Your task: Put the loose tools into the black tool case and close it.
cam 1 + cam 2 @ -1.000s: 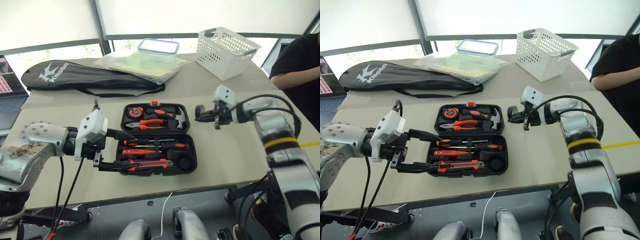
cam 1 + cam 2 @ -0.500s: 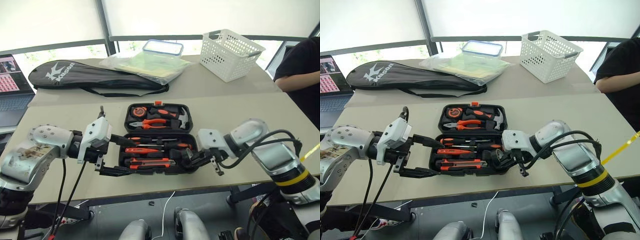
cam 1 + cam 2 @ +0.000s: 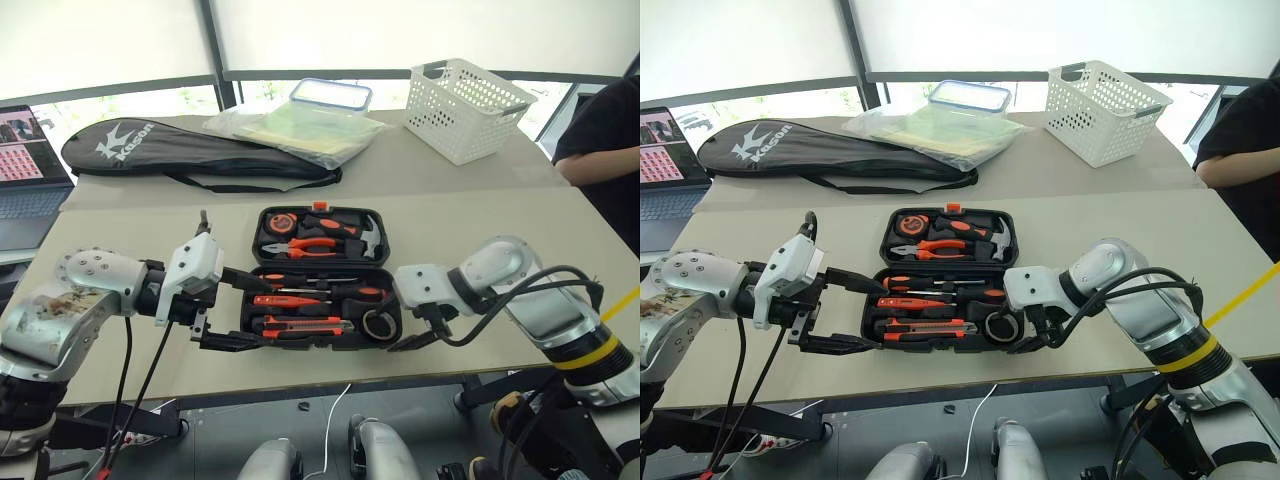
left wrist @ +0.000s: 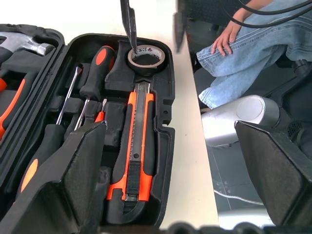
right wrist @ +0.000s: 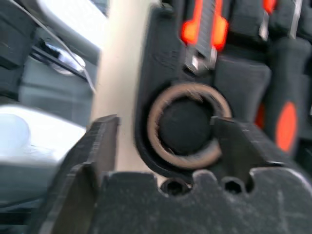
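Tape roll (image 3: 378, 323), small, greyish-tan and ring-shaped, sits in its round slot at the lower right corner of the black moulded-plastic tool case (image 3: 322, 277), which lies open at the centre of both eye views. The right gripper (image 3: 1028, 338) stands directly over it with its two black fingers spread, one inside the case beside the roll and one past the case's outer wall; nothing is held between them.

Left of the roll along the case's lower half lie the orange-and-black utility knife (image 3: 300, 325), the slim all-red screwdriver (image 3: 278, 300) and a black-and-orange-handled screwdriver (image 3: 335, 291), each in a shaped slot. The upper half holds orange-handled pliers (image 3: 312, 243) and a steel-headed hammer (image 3: 366, 237).

At centre left, the left gripper (image 3: 232, 310) is wide open and empty, its fingers bracketing the case's left end.

On the beige surface (image 3: 470, 225) no loose tool appears left outside, so closing looks like the remaining step. The case is probably stiff, with real weight from the steel tools inside, and its textured shell should offer grip. I would push the upper half over from its far edge near the small orange latch (image 3: 317, 207) while steadying the lower half, since the case may slide on the smooth top.
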Controlling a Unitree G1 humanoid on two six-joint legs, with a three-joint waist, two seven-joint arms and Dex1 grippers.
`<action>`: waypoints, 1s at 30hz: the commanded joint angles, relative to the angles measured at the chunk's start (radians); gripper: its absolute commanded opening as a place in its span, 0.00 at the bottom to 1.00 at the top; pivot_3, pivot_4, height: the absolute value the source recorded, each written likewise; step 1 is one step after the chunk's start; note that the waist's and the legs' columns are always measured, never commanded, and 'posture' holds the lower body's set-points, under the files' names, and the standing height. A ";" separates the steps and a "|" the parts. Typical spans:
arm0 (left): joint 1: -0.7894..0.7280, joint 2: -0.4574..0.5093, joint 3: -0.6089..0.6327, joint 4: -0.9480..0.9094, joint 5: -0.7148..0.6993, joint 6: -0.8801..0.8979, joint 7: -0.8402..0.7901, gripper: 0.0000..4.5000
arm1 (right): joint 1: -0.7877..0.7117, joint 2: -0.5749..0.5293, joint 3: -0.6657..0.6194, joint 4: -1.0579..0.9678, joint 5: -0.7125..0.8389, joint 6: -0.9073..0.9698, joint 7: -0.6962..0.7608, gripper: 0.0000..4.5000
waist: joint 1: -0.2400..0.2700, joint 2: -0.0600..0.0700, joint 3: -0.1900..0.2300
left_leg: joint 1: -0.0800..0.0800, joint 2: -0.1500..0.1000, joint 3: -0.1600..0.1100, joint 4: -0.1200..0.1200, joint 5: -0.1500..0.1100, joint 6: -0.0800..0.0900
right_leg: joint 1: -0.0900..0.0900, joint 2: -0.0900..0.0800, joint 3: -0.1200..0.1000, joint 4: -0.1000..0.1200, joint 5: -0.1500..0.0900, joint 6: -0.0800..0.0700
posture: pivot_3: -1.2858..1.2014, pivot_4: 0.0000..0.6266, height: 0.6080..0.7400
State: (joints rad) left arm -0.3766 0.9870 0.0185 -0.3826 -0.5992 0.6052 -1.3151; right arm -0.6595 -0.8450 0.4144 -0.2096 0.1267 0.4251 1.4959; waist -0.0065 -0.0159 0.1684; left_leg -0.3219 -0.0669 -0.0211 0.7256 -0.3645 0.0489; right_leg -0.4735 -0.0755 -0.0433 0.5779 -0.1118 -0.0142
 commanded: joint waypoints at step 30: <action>-0.021 -0.240 -0.096 0.517 0.431 -0.316 0.340 0.01 | 0.096 0.156 -0.275 0.290 0.024 -0.037 -0.468 0.00 | 0.007 0.000 0.000 | 0.001 0.000 0.003 0.000 0.000 0.000 | 0.000 -0.001 0.002 0.001 0.001 0.000 | 0.52 0.24 1.00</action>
State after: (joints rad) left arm -0.3935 0.7492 -0.0731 0.1668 -0.1588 0.3000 -0.9549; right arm -0.5405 -0.6902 0.1470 0.1018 0.1445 0.4219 1.0213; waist 0.0001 -0.0160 0.1681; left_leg -0.3214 -0.0665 -0.0189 0.7257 -0.3645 0.0494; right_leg -0.4737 -0.0768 -0.0414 0.5788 -0.1111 -0.0139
